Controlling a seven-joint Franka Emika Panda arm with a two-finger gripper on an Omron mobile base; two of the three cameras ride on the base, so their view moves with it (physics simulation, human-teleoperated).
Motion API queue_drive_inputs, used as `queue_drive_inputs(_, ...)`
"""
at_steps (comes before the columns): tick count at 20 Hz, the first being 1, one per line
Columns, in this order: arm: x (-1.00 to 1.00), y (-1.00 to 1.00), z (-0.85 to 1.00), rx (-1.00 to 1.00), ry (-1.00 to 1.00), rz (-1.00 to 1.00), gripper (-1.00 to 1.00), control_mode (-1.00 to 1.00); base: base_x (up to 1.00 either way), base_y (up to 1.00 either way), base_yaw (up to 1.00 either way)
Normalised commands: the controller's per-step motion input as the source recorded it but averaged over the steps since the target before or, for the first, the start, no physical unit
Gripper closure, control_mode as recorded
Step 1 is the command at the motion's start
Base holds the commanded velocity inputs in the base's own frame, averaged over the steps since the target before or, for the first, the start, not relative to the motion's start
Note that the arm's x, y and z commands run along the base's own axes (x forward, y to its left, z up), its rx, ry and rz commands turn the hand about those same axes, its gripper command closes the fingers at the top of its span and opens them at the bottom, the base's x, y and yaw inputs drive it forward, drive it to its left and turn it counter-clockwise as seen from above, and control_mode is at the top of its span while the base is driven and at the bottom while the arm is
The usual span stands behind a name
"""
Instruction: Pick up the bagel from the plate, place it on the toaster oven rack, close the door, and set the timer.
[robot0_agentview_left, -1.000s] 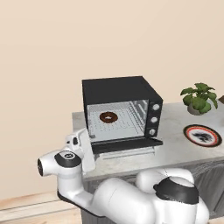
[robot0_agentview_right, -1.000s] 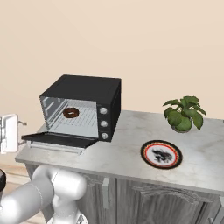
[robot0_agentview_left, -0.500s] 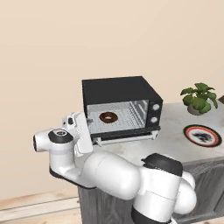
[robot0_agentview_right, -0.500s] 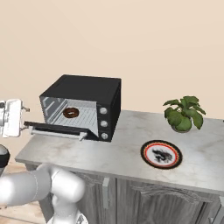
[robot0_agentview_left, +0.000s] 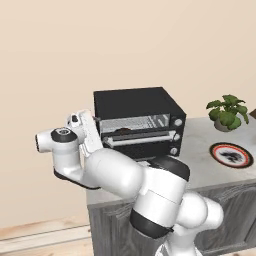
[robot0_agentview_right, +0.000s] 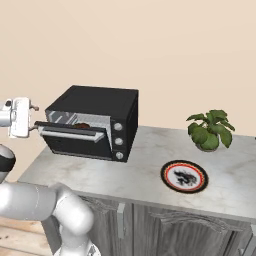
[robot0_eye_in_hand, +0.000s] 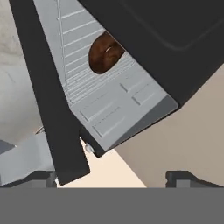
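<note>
Since the earlier frame the door has swung up from flat to about two thirds shut on the toaster oven, leaving a wide gap at its top. Nearest, the gripper sits just beside the oven's left front corner with jaws spread wide and nothing between them, one fingertip by the door's edge. Inside the oven, the bagel lies on the toaster oven rack, seen through the gap. Well to the oven's right on the counter rests the plate, with a potted plant behind it
</note>
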Motion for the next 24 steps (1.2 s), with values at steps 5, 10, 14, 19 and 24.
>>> queue_drive_inputs(5,0.32,-0.02,-0.21,-0.14,0.0,0.38,-1.0,-1.0,0.0,0.0,0.0)
queue_drive_inputs(10,0.16,-0.13,-0.28,-0.15,0.0,0.43,-1.0,-1.0,0.0,0.0,0.0)
queue_drive_inputs(14,0.31,-0.18,-0.3,-0.12,0.0,0.4,-1.0,-1.0,0.0,0.0,0.0)
queue_drive_inputs(19,0.6,-0.22,-0.24,-0.06,0.06,0.36,-1.0,-1.0,0.0,0.0,0.0)
queue_drive_inputs(24,0.48,-0.18,-0.16,-0.05,0.1,0.33,-1.0,-1.0,0.0,0.0,0.0)
